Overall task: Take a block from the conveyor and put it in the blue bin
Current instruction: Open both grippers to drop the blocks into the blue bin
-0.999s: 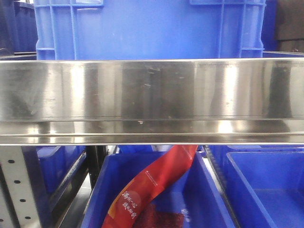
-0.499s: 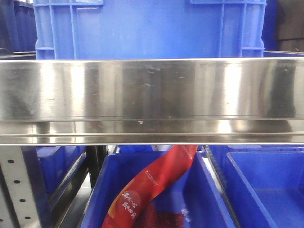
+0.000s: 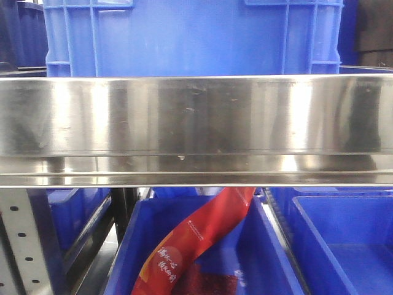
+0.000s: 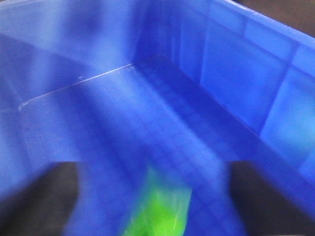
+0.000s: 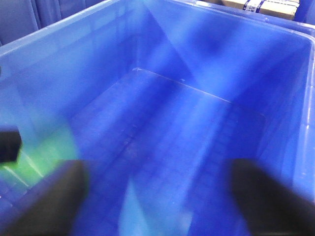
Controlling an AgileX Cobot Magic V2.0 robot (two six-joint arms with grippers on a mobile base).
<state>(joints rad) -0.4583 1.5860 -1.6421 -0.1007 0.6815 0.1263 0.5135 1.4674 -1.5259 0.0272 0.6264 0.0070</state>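
Both wrist views look down into a blue bin [image 4: 236, 73] with a gridded floor. A bright green block [image 4: 160, 209], smeared by blur, shows low between the fingers of my left gripper [image 4: 153, 169]. Those fingers [image 4: 44, 196] stand far apart and do not touch it, so the gripper is open. My right gripper [image 5: 157, 172] is open too, over the same kind of bin wall [image 5: 59, 73], with a light-blue blur low between its fingers. A green blur, the block [image 5: 39, 152], lies at that view's left. The conveyor is out of view.
In the front view a large blue bin [image 3: 190, 37] stands on a steel shelf [image 3: 196, 123]. Below it are more blue bins [image 3: 344, 246], one holding a red packet [image 3: 196, 239]. A dark shape [image 5: 9, 142] sits at the right wrist view's left edge.
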